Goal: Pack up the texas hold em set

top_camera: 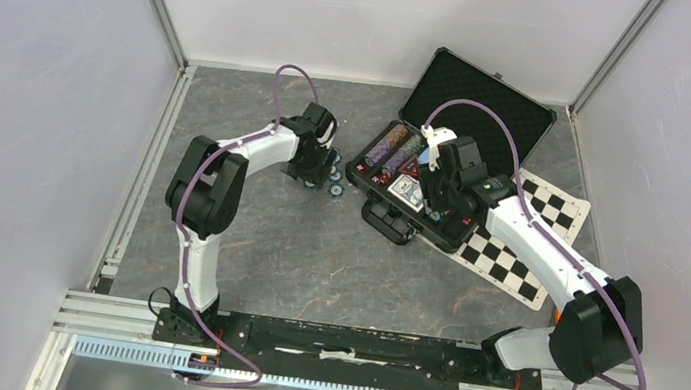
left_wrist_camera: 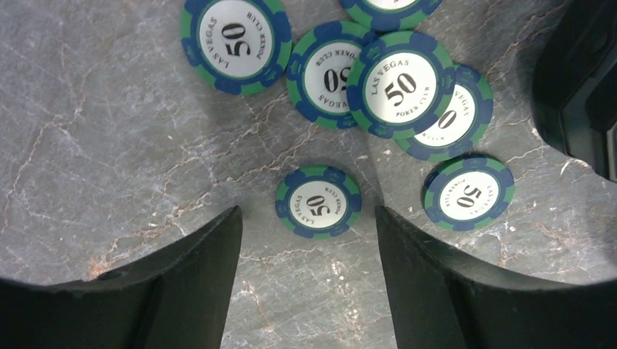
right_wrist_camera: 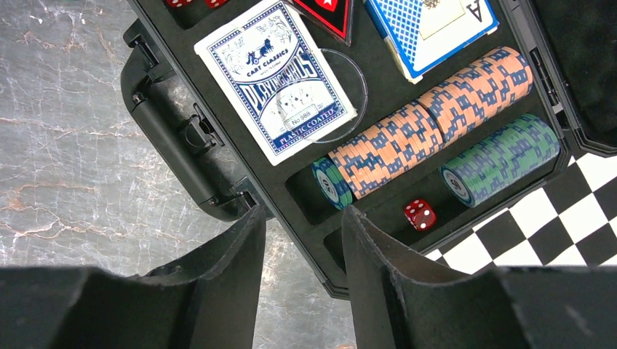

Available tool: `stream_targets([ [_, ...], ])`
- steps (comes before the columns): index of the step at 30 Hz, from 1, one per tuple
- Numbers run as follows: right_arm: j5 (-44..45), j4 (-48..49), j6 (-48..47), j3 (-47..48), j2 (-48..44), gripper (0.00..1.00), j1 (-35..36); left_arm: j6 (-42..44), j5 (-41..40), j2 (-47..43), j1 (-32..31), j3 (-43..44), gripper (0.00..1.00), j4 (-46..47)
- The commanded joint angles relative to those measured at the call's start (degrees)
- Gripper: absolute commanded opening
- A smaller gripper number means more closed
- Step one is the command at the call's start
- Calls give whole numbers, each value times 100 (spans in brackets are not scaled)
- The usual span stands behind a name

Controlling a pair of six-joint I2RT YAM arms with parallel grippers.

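The black case (top_camera: 482,107) lies open at the back right. Its tray (right_wrist_camera: 378,69) holds two blue card decks (right_wrist_camera: 275,80), a row of orange-blue chips (right_wrist_camera: 429,120), a row of teal chips (right_wrist_camera: 502,156) and a red die (right_wrist_camera: 420,214). Several teal "50" chips (left_wrist_camera: 400,87) lie loose on the table left of the case. My left gripper (left_wrist_camera: 309,218) hangs open over them, and a single chip (left_wrist_camera: 318,201) lies flat just ahead of its fingertips. My right gripper (right_wrist_camera: 304,218) is open and empty above the case's front rim, near the handle (right_wrist_camera: 171,138).
A black-and-white checkered mat (top_camera: 526,249) lies under and right of the case. The case's dark edge (left_wrist_camera: 582,87) shows at the right of the left wrist view. White walls and metal rails (top_camera: 136,188) enclose the grey marbled table (top_camera: 312,261).
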Motion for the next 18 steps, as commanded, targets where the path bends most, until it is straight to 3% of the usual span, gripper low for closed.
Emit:
stream_targets([
  [1,-79,58,117,223,-202,48,-8,178,-100,180,-13,134,72,192],
  [11,-67,57,122,225,-211,48,-8,-64,132,422,19,333,55,-237],
  [18,-168,85,149,303,-172,47,-8,-33,58,131,22,202,52,-296],
])
